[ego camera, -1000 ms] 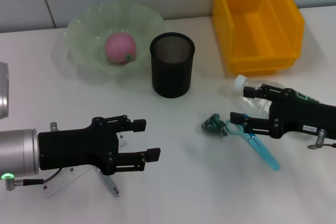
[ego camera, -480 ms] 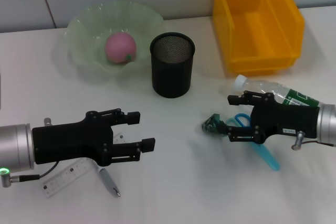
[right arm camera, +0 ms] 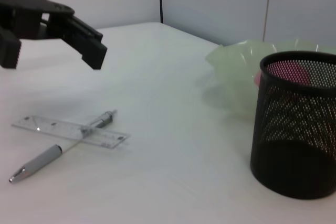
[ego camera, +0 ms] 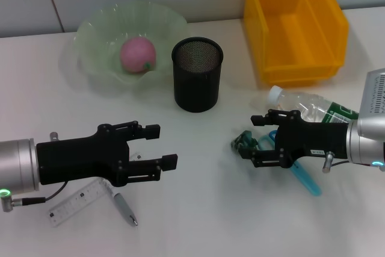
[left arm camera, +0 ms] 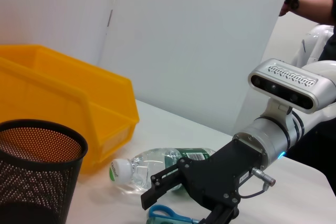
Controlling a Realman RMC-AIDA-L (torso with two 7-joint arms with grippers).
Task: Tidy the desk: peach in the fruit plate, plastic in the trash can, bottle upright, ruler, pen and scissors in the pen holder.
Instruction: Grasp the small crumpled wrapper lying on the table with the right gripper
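1. Our right gripper [ego camera: 257, 141], fingers spread, hovers at the green plastic [ego camera: 243, 142], over the scissors [ego camera: 301, 176].
2. Our left gripper [ego camera: 161, 145], spread too, hangs above the ruler [ego camera: 75, 203] and pen [ego camera: 125, 211].
3. The bottle [ego camera: 310, 110] lies beside the yellow bin [ego camera: 295, 22].

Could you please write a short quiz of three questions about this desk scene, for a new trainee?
1. True or false: the peach already lies in the fruit plate.
2. Which item lies nearest the right gripper? A) ruler B) green plastic C) pen holder
3. Fill in: the bottle is lying on its ____.

Key:
1. True.
2. B; the open right gripper sits right beside the plastic, while the open left gripper hangs above the ruler and pen.
3. Side.
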